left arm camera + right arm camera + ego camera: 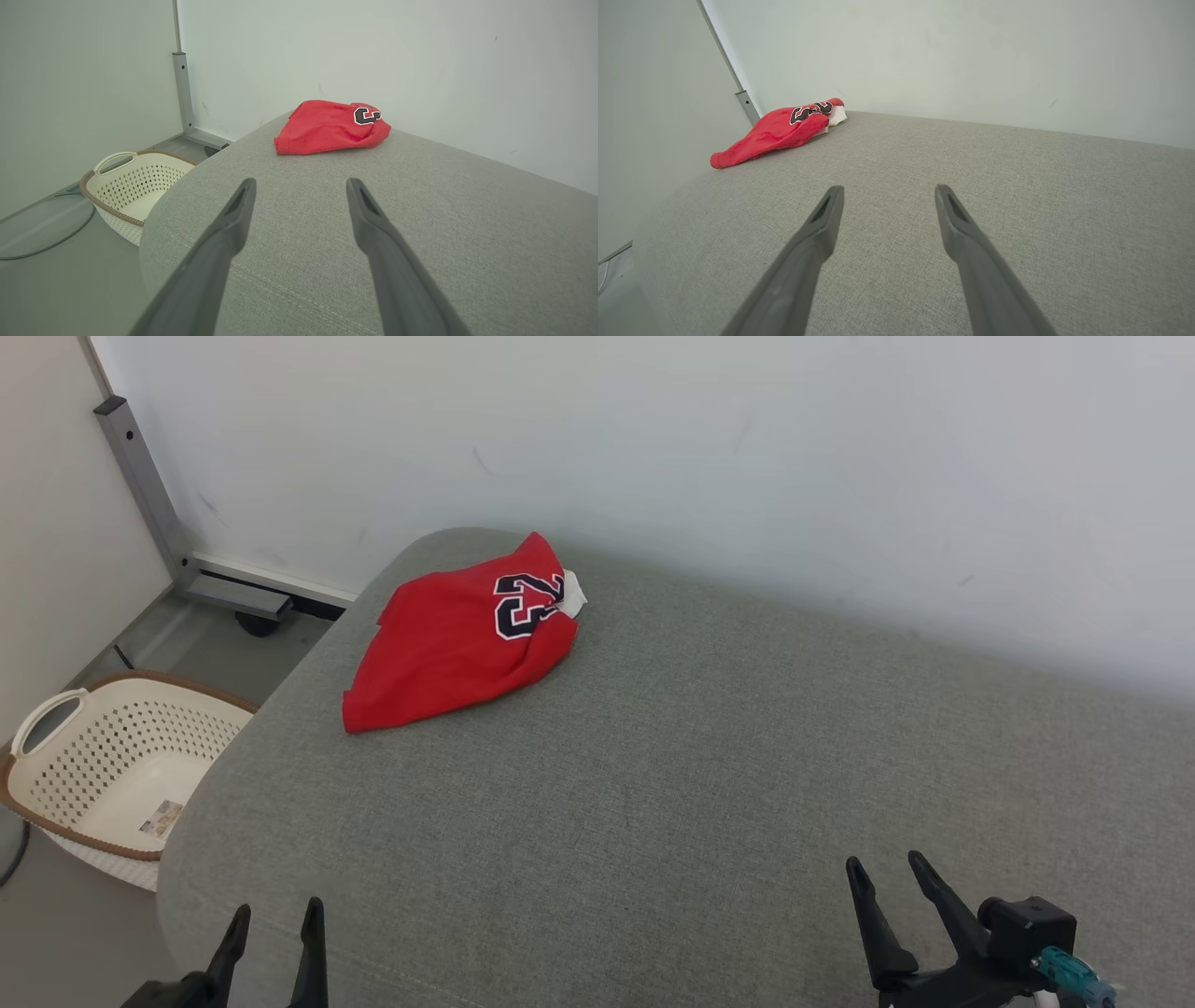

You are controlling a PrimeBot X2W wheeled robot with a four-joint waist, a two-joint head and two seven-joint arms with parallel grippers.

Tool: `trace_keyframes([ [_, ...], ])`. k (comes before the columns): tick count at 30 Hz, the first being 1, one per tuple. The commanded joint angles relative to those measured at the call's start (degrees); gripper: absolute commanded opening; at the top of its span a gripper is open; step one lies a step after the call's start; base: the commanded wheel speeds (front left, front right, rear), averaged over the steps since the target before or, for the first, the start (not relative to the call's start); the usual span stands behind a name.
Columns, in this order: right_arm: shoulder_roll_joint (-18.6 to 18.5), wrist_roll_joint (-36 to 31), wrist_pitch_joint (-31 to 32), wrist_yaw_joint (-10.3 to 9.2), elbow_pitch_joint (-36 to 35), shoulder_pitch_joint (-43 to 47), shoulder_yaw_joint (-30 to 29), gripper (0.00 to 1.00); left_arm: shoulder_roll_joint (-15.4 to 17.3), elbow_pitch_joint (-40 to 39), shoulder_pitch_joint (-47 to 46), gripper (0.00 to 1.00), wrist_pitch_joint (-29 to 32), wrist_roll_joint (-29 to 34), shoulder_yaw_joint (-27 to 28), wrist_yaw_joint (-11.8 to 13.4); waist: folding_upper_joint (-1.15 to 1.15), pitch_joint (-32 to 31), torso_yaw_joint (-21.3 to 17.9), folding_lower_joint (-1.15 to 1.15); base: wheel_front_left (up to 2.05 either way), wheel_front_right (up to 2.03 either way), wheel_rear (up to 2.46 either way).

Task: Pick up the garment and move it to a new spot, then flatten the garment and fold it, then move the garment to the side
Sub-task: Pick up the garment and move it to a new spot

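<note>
garment (462,639): lies crumpled, red jersey, at 11 o'clock on grey cushion (653,775), near far edge | handling: likely light, limp, prone to drape; pinch near hem | left gripper (280,907), right gripper (884,861): spread wide, empty, well apart from garment | room: white wall (747,448) behind; basket (56,709) beside cushion at 9 o'clock

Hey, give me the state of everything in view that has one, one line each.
red garment: crumpled in a heap, lying on the grey cushion, untouched.
laundry basket: upright on the floor, no clothes seen inside.
left gripper: open, empty.
right gripper: open, empty.
</note>
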Motion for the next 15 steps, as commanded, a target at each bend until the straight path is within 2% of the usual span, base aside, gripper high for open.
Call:
trace_keyframes([
  [1,-0.19,-0.22,0.06,-0.11,-0.24,-0.17,-0.2,1.0,0.44,-0.16,0.15,1.0,0.33,-0.09,-0.03,0.16,0.0,0.2,-0.3,0.0,0.0,0.0,0.0],
  [11,-0.19,-2.28,1.49,-0.11,-3.48,-0.55,-0.88,1.0,1.44,4.67,-7.91,1.0,7.33,-1.07,-1.84,-2.52,0.0,3.14,-0.99,0.0,0.0,0.0,0.0],
  [15,-0.21,-4.51,3.32,-0.11,-6.89,-1.9,-1.26,1.0,2.44,9.7,-17.07,1.0,13.75,-1.09,-3.83,-6.04,0.0,7.32,-1.95,0.0,0.0,0.0,0.0],
])
